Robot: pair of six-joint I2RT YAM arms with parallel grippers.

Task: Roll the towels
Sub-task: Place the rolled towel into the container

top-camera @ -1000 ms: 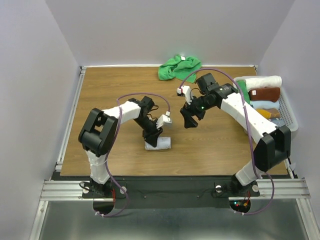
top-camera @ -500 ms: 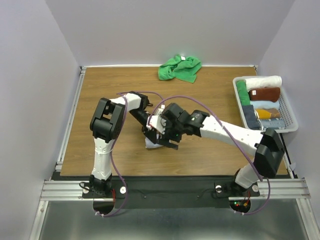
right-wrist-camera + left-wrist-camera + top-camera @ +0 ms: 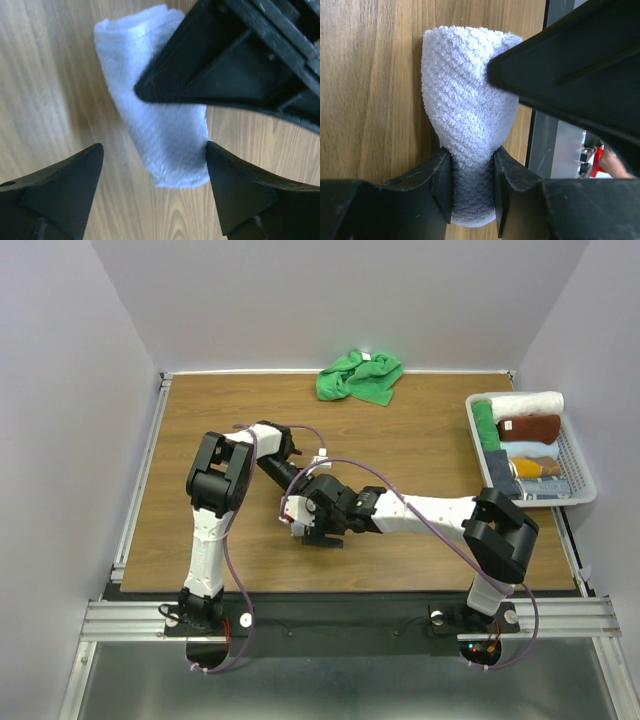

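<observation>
Wooden tabletop [image 3: 200, 420], pale walls [image 3: 300, 300]; left gripper [image 3: 471, 160] pinches pale towel [image 3: 465, 100], right gripper [image 3: 154, 147] spread wide.

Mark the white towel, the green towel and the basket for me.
white towel [image 3: 467, 115]: left wrist view, middle of the roll.
green towel [image 3: 358, 378]: top view, centre of the heap.
basket [image 3: 574, 454]: top view, right wall.

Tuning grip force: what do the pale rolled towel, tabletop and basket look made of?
Pale towel: looped terry cloth, matte bluish-white; nubby pile shows, and it pinches in softly.
Tabletop: wood or wood-look laminate, smooth; grain lines show, can't tell which.
Basket: likely plastic, pale gridded walls; too small to be sure.
</observation>
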